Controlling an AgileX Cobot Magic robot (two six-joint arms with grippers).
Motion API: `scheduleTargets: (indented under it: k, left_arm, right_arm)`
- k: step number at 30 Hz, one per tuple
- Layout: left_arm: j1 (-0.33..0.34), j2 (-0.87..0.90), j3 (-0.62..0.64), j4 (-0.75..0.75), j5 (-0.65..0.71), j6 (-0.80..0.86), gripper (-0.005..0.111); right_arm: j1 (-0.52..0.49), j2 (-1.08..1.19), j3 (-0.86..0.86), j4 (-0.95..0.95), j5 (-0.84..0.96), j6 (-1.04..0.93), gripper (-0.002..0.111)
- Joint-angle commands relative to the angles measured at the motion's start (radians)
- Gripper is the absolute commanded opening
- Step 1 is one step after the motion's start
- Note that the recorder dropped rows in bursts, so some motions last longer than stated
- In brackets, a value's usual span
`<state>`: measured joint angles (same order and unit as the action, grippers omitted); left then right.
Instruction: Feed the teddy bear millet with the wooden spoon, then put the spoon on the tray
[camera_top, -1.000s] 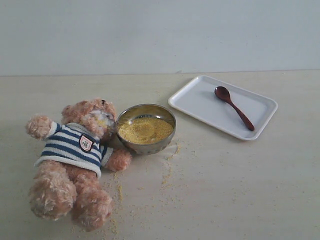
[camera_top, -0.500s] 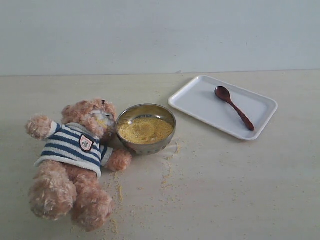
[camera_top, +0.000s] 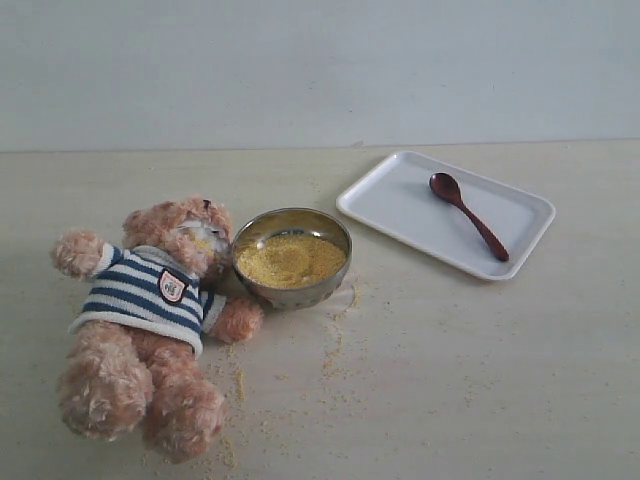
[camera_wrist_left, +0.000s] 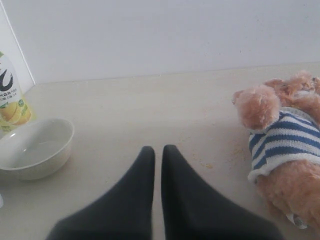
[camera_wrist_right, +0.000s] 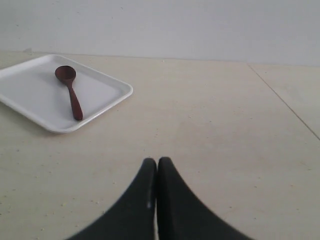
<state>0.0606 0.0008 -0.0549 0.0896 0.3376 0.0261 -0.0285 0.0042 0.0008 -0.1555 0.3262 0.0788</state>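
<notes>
— Pale bench (camera_top: 480, 380) is running back to a blank whitish wall. Where is the wooden spoon (camera_top: 468, 215) lying?

— It is lying on the white tray (camera_top: 400, 205), in the upper right of the exterior frame, resting on the tray floor alone. Its oval bowl is pointing toward the upper left and its handle is trailing toward the lower right.

— And the hands?

— Neither is showing in the exterior frame. The left hand (camera_wrist_left: 157, 152) is hanging with its fingers drawn nearly together, only a thin slit between them, holding nothing. The right hand (camera_wrist_right: 157, 162) is pressing its fingers tip to tip, also holding nothing.

— Which one is sitting nearer the spoon?

— The right, I am judging. Its wrist camera is looking at the tray and spoon lying ahead and off to one side, well apart from the fingertips, with the handle end turning toward the hand. The left one is facing the teddy bear (camera_top: 150, 300) instead. The bear is lying flat at the left of the exterior frame, head right beside the steel bowl (camera_top: 290, 296) heaped with millet (camera_top: 290, 260).

— So the coming move?

— If the feeding is yet to be done, the right hand is going to need to spread, travel to the handle and close across that slanted axis. Loose grains are dotting the bench near the bowl.
</notes>
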Motion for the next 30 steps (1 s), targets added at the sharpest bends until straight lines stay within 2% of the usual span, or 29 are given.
scheduleTargets:
  k: [1, 9, 11, 13, 15, 30]
  left_arm:
    - [0.004, -0.001, 0.003, 0.0, -0.008, -0.011, 0.005]
    - [0.004, -0.001, 0.005, 0.004, 0.018, -0.011, 0.005]
    - [0.004, -0.001, 0.014, -0.079, 0.024, -0.011, 0.005]
    - [0.004, -0.001, 0.033, -0.255, 0.028, -0.011, 0.005]
    - [0.004, -0.001, 0.055, -0.362, 0.028, -0.011, 0.005]
    - [0.011, -0.001, 0.055, -0.326, 0.022, 0.02, 0.005]
  right_arm:
    - [-0.001, -0.004, -0.001, -0.01, -0.003, 0.002, 0.0]
    - [-0.001, -0.004, -0.001, -0.01, -0.003, 0.002, 0.0]
    - [-0.001, -0.004, -0.001, -0.01, -0.003, 0.002, 0.0]
    - [-0.001, -0.004, -0.001, -0.01, -0.003, 0.002, 0.0]
    - [-0.001, -0.004, -0.001, -0.01, -0.003, 0.002, 0.0]
    - [-0.001, -0.004, -0.001, -0.01, -0.003, 0.002, 0.0]
